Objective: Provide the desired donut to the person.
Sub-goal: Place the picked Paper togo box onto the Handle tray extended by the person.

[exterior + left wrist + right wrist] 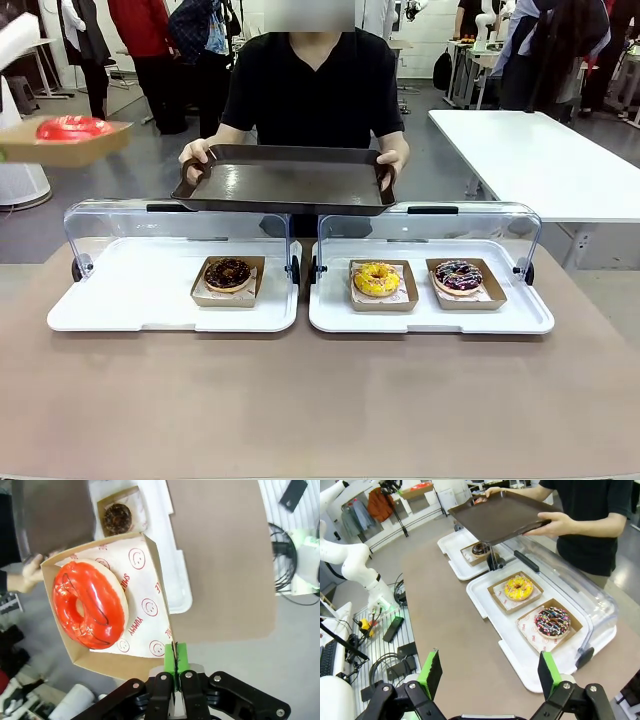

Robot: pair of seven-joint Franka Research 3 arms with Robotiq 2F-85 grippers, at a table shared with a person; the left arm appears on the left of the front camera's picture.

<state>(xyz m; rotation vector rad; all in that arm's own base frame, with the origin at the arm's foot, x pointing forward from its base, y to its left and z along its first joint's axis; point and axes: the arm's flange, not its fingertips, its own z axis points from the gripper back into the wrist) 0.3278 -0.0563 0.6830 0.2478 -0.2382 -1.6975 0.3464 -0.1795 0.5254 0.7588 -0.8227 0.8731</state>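
Tabletop [320,400] lies bare up front; left end effector [175,659] pinches box [110,661] edge.

Counts — donuts [72,127] [228,272] [376,278] [458,275] 4 | paper trays [90,152] [203,298] [357,303] [497,293] 4 | white display trays [120,290] [530,318] 2 | clear lids [130,225] [470,222] 2 | brown tray [285,185] 1

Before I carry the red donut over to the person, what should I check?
1. Grip: left gripper is shut on the rim of the cardboard tray: ok.
2. Load: red donut sits fully inside that tray: ok.
3. Target: the person holds a serving tray out level with both hands, its surface bare: ok.
4. Route: clear lids stand open just under the serving tray; clearance over them: cannot tell.
5. Other arm: right gripper is open and holds nothing, over the table: ok.
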